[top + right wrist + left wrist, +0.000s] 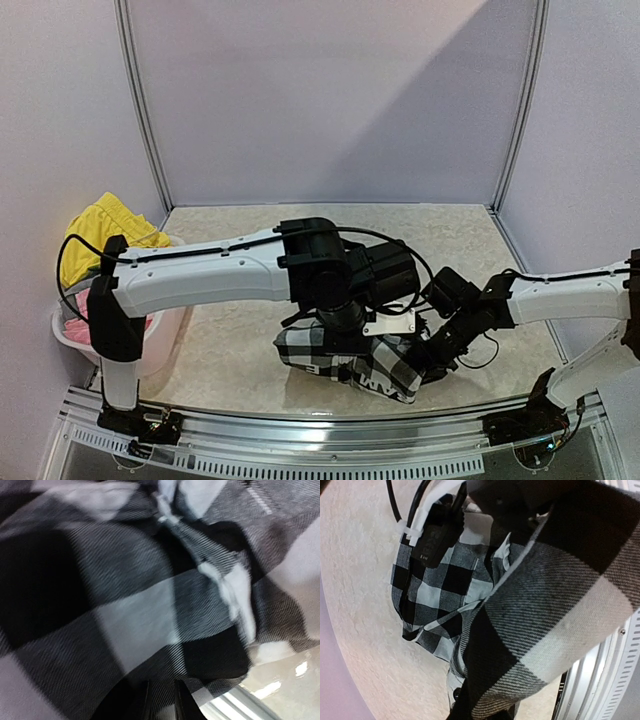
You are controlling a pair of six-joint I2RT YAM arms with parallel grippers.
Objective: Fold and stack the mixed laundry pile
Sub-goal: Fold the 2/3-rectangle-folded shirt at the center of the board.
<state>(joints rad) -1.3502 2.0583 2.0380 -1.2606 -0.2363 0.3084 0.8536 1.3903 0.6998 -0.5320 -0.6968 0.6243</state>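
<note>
The black-and-white checked shirt (345,362) hangs from my left gripper over the table near the front edge. My left gripper (345,340) holds it up. In the left wrist view a fold of the shirt (545,610) rises close to the camera and hides the fingers, so the gripper appears shut on it. My right gripper (432,358) is at the shirt's right edge. In the right wrist view the shirt (135,620) fills the frame, and the fingertips (148,702) stand close together with cloth between them. The yellow garment (108,228) and a pink piece (75,322) are in the basket. A grey garment shows between them.
The white plastic basket (165,340) stands at the table's left edge, beside the left arm's base. A metal rail (320,435) runs along the front edge, just in front of the shirt. Purple walls enclose the back and both sides.
</note>
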